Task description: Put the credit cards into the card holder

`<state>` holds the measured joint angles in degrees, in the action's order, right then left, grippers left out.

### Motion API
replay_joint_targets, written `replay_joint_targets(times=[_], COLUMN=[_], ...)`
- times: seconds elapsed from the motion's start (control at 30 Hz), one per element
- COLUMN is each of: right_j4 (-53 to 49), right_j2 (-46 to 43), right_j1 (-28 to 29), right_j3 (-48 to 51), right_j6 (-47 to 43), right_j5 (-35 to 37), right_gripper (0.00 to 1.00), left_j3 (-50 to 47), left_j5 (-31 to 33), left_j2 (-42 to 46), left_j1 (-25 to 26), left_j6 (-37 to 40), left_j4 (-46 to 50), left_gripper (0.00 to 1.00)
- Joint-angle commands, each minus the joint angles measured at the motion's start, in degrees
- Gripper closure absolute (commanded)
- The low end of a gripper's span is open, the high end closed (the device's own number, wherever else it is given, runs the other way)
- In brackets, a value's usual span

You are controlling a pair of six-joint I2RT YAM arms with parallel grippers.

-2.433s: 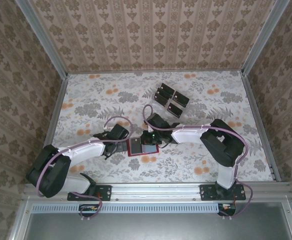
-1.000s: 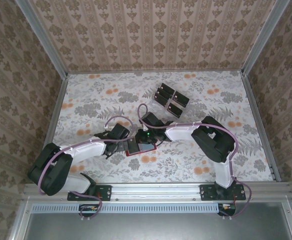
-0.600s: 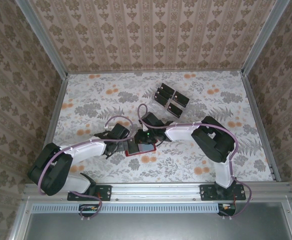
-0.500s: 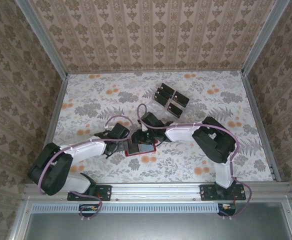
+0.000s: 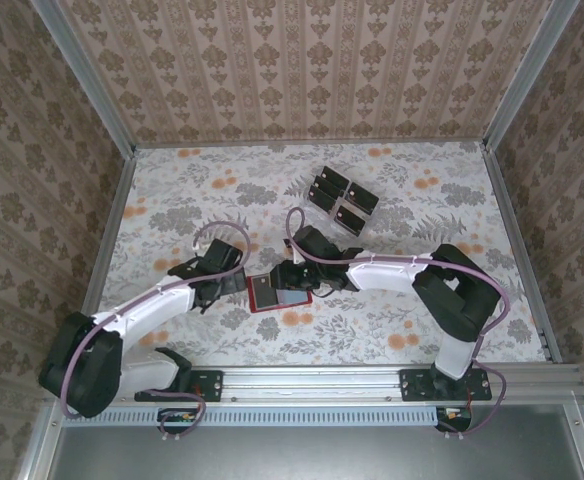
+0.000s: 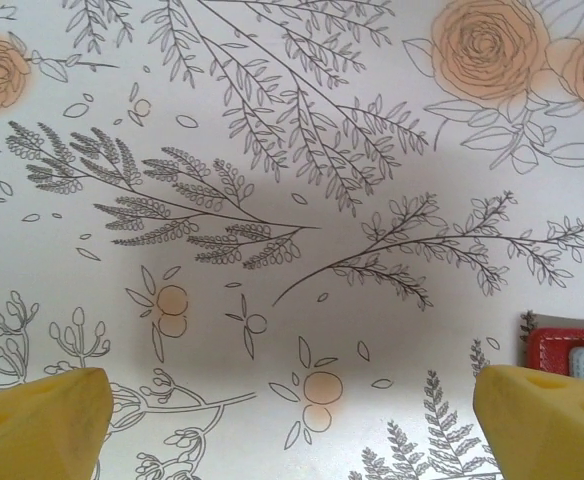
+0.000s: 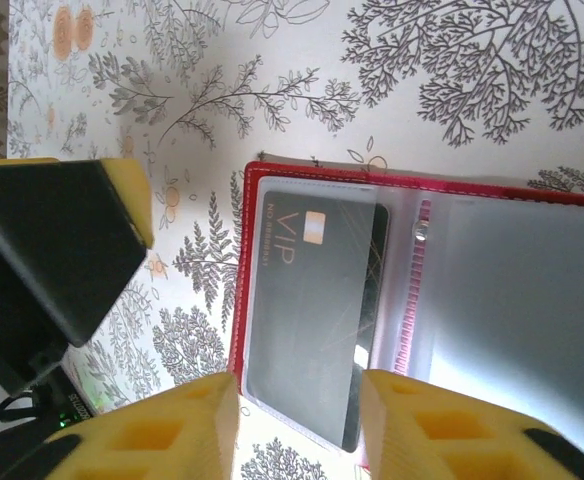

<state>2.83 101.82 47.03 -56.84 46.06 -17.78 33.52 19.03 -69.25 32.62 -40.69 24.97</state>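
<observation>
My right gripper (image 7: 300, 400) has let go, fingers slightly parted and empty: one credit card (image 7: 317, 300) now sits pocketed in the card holder (image 7: 522, 300), mid-tabletop. My left gripper (image 6: 292, 410), spread wide, has backed off. Other credit cards (image 5: 340, 203) wait toward the far edge.

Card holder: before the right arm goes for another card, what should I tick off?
1. Card holder lies open on the table: ok.
2. VIP card sits inside a clear pocket, slightly skewed: ok.
3. Right gripper open and empty above the holder: ok.
4. Left gripper wide open beside the holder, not touching it: ok.
5. Loose credit cards clustered farther back, unobstructed: ok.
6. Room for another card: cannot tell, glare on the holder's other half.
</observation>
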Motion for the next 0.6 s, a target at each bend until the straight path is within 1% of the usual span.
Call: replay_joint_targets(times=[0.0, 0.13, 0.57], right_j4=[-1.3, 0.3, 3.4], right_j2=[0.3, 2.4, 7.2], right_j1=[0.1, 0.0, 0.0], right_j3=[-1.1, -1.4, -2.2], right_j6=[-1.0, -0.6, 0.7], right_j5=[1.2, -0.3, -1.3], right_gripper=[0.71, 0.83, 0.83], left_j3=[0.9, -0.6, -2.7], left_j5=[-1.5, -3.1, -3.6], left_j2=[0.5, 0.1, -4.4], left_j1=[-0.5, -0.5, 0.6], left_j6=[1.1, 0.0, -1.1], left_j4=[2.5, 1.5, -1.7], left_gripper=[0.00, 0.00, 0.00])
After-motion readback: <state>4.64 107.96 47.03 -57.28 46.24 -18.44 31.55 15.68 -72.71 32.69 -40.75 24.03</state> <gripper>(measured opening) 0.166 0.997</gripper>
